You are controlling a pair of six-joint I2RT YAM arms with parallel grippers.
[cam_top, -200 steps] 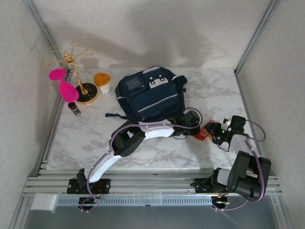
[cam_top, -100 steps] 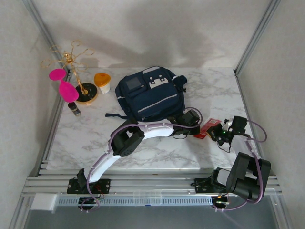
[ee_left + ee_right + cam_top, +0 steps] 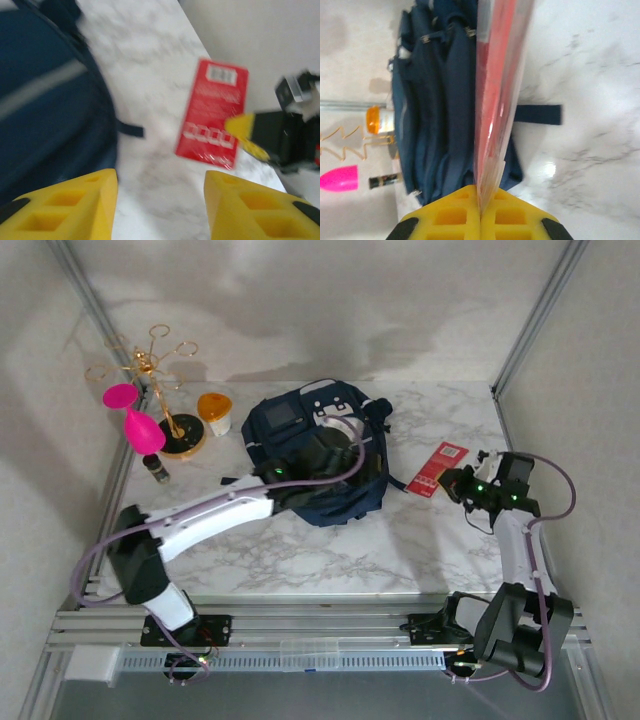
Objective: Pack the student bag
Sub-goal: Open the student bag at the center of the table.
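The student bag (image 3: 315, 455), a navy-blue backpack with pale stripes, lies in the middle of the table. My left gripper (image 3: 340, 472) hovers over its right half, open with nothing between the yellow fingers (image 3: 75, 205). In the left wrist view the bag (image 3: 45, 115) is at the left and a flat red packet (image 3: 214, 120) lies ahead. My right gripper (image 3: 465, 483) is shut on that red packet (image 3: 437, 468), right of the bag and above the table. In the right wrist view the packet (image 3: 497, 75) stands edge-on in the right gripper (image 3: 480, 200), with the bag (image 3: 435, 100) behind it.
At the back left stand a gold wire stand (image 3: 155, 370), a pink glass (image 3: 140, 425), an orange-lidded cup (image 3: 214, 410) and a small dark bottle (image 3: 156, 470). A dark bag strap (image 3: 537, 114) trails over the marble to the right. Metal frame posts edge the table.
The left gripper opened and swung back left from beside the packet to over the bag. The right gripper shut on the red packet and carried it up and farther back.
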